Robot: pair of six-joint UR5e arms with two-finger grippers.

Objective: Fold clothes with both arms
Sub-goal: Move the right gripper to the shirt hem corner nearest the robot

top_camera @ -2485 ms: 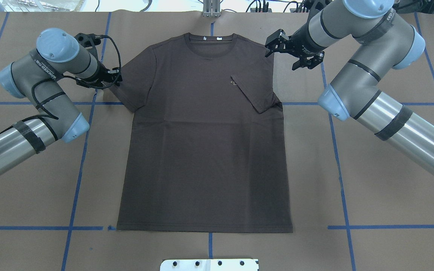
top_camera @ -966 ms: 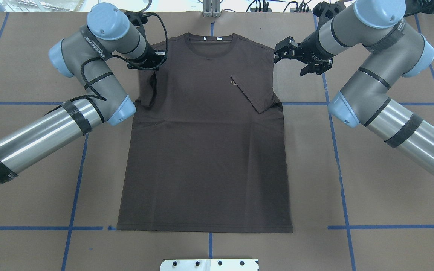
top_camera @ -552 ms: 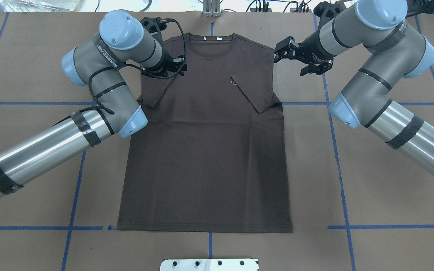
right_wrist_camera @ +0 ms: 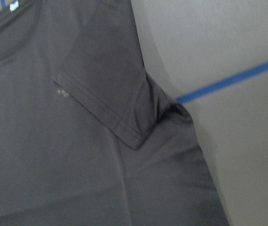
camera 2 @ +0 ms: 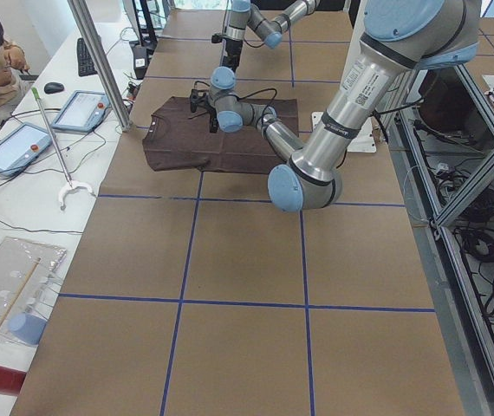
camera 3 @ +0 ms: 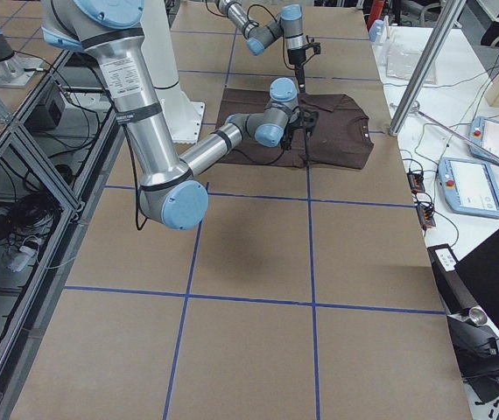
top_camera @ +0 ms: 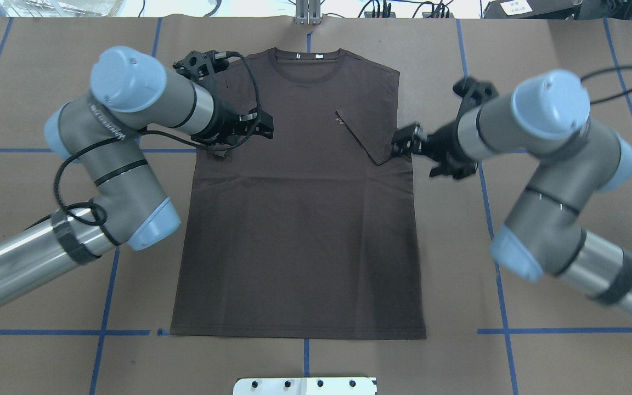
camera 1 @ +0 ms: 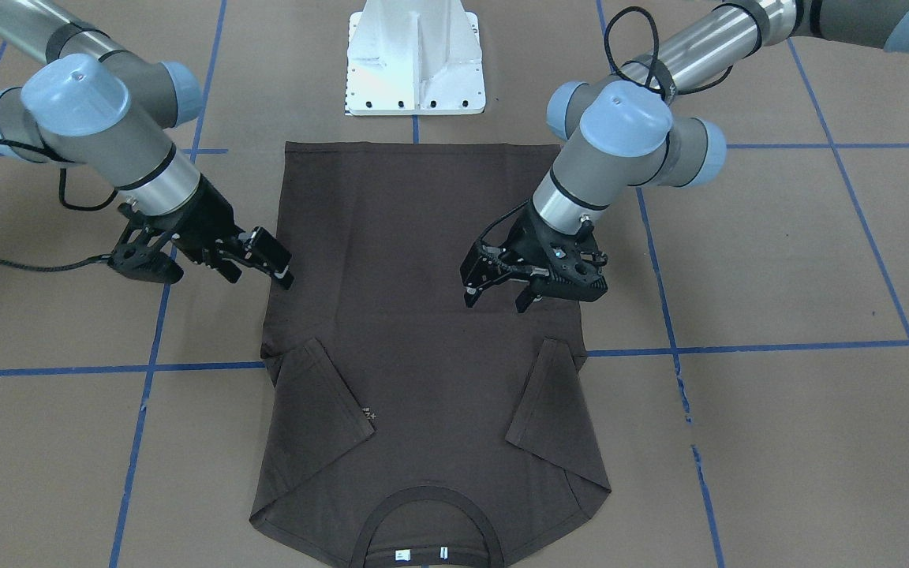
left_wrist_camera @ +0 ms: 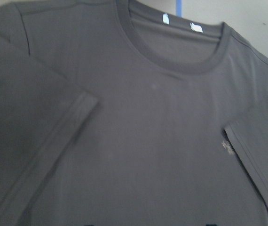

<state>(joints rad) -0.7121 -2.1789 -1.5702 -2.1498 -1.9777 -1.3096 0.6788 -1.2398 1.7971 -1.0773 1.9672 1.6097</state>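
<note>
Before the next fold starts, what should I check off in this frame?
1. The sleeve on the robot's left is folded onto the T-shirt: ok.
2. The sleeve on the robot's right is folded in: ok.
3. The left gripper has its jaws open and empty: ok.
4. The right gripper has its jaws open and empty: ok.
5. The hem lies flat and straight: ok.
6. The side edge below the right sleeve is smooth: not ok, slightly bunched.
</note>
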